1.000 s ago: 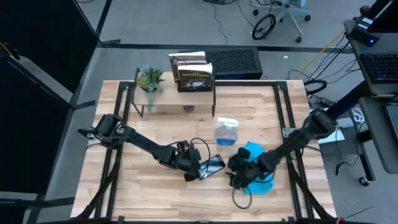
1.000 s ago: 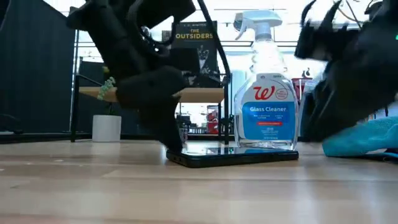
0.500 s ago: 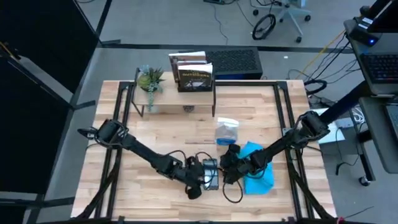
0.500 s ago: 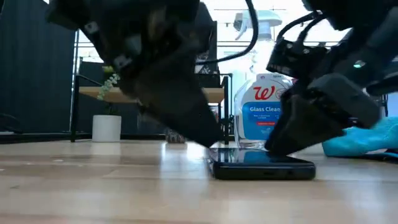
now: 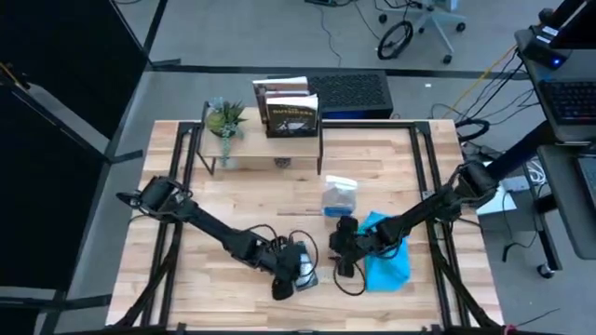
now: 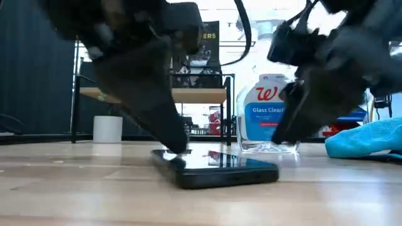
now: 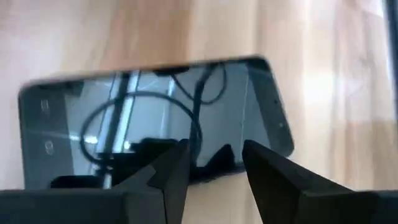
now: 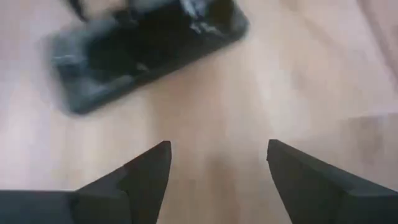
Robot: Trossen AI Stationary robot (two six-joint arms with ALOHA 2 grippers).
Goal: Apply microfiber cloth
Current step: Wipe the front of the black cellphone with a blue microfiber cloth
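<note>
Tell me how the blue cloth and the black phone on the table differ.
The microfiber cloth is bright turquoise, soft and crumpled; the phone is black, glossy and lies flat. The cloth looks larger than the phone. The left tool is at the phone's edge; no tool holds the cloth. Both rest on the wooden table.

The phone (image 5: 304, 270) lies flat on the table (image 5: 214, 288) near its front edge, about mid-width, with the left gripper (image 5: 291, 271) over its left part and the right gripper (image 5: 339, 249) just right of it and a little farther back. The cloth (image 5: 386, 256) lies right of the phone, partly under the right arm, and the spray bottle (image 5: 339, 196) stands just behind the cloth's left end. Far back on the left a rack (image 5: 251, 149) holds a plant (image 5: 225, 119) and what seems to be a book (image 5: 291, 110).
</note>
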